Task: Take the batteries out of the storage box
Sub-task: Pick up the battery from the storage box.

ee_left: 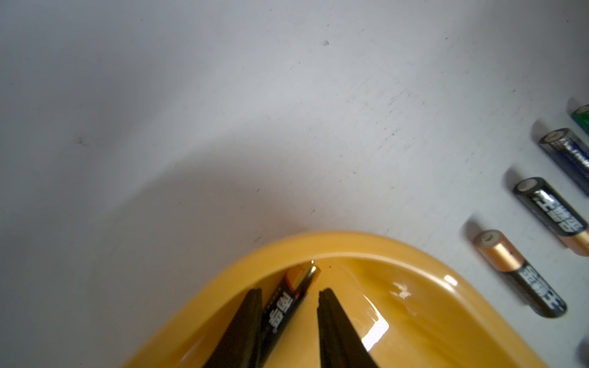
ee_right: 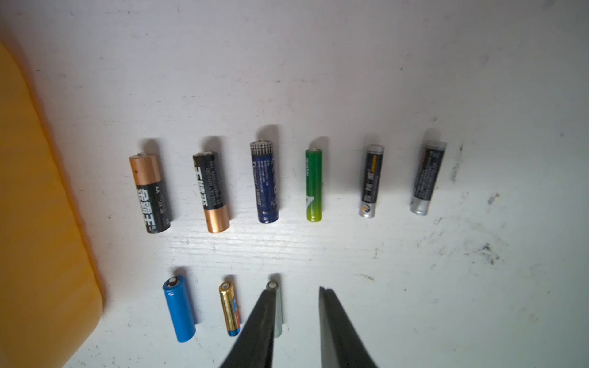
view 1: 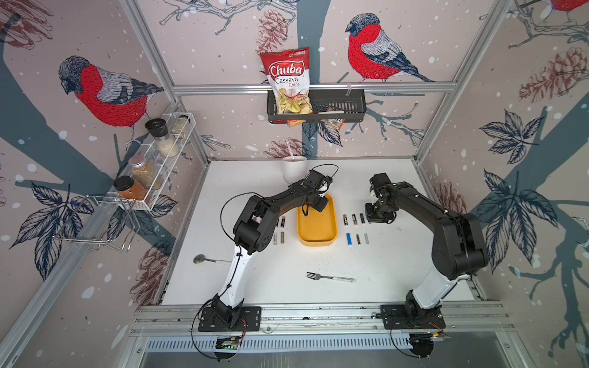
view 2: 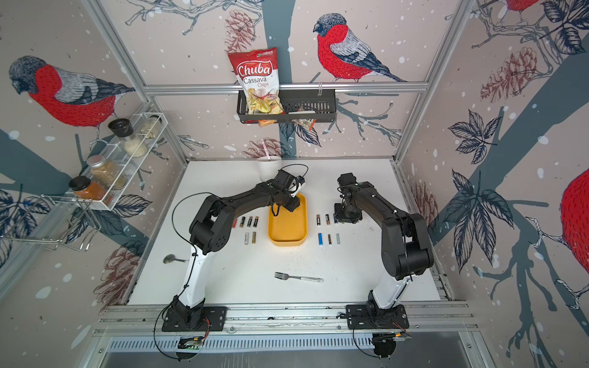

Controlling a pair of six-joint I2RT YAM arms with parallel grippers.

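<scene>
Presently, battery (ee_left: 283,310) lies within left gripper (ee_left: 290,290).

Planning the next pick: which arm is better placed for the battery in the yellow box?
Left: left gripper straddles that battery inside the box; right gripper hangs outside, over laid-out batteries.

green battery (ee_left: 581,119) cut at edge; spoon (view 1: 200,259) handle part hidden

We see a yellow box (view 1: 317,242), a blue battery (ee_right: 179,309), a green battery (ee_right: 314,184), a white table (view 1: 271,286) and red-bird wallpaper (view 1: 105,92).
</scene>
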